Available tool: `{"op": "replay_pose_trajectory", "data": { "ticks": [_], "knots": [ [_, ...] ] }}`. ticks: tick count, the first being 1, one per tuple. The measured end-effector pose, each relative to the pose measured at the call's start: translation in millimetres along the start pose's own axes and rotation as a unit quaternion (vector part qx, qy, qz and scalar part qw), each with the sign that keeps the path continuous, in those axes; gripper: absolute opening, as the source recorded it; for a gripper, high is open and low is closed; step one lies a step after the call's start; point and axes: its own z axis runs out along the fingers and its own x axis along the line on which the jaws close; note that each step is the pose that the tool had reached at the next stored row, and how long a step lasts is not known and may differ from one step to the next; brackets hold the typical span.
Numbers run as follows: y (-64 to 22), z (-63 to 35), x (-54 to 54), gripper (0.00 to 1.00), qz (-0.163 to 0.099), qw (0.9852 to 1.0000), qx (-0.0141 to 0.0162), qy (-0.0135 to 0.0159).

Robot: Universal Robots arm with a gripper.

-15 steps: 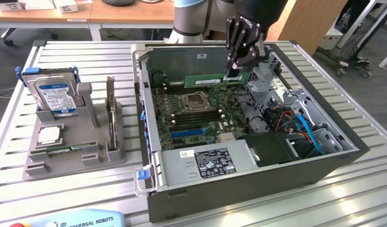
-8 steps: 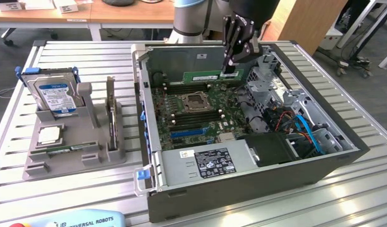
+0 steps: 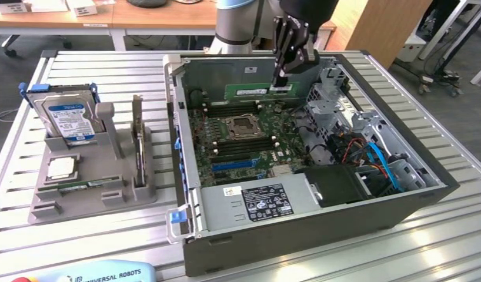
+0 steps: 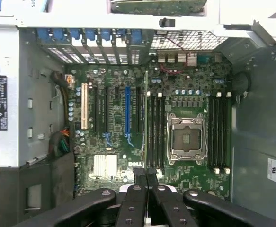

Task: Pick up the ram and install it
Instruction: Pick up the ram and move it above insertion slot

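Insertion step: the ram point(image 3: 249, 91) is held clamped in the gripper point(image 3: 280, 85); alignment with the memory slots point(image 4: 155, 127) below is judged necessary.

Looks like a robotics lab or test workshop to me: a slotted aluminium-profile table point(image 3: 428, 247) with a robot arm point(image 3: 233, 23) standing at its far side, an opened-up desktop PC case point(image 3: 303, 241) sitting on it, a grey jig point(image 3: 83, 202) holding loose computer parts, a Universal Robots pendant point(image 3: 99, 273) at the near edge, and office-style wooden desks point(image 3: 146, 17) behind
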Motion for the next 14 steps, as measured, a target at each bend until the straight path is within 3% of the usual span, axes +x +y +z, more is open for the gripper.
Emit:
{"op": "replay_pose_trajectory", "data": {
  "ticks": [8, 14],
  "knots": [
    [0.0, 3.7, -14.5, 0.11, 0.007, 1.0, 0.0001, -0.0004],
    [0.0, 4.9, -15.7, 0.11, 0.008, 1.0, 0.0002, -0.0005]
  ]
}}
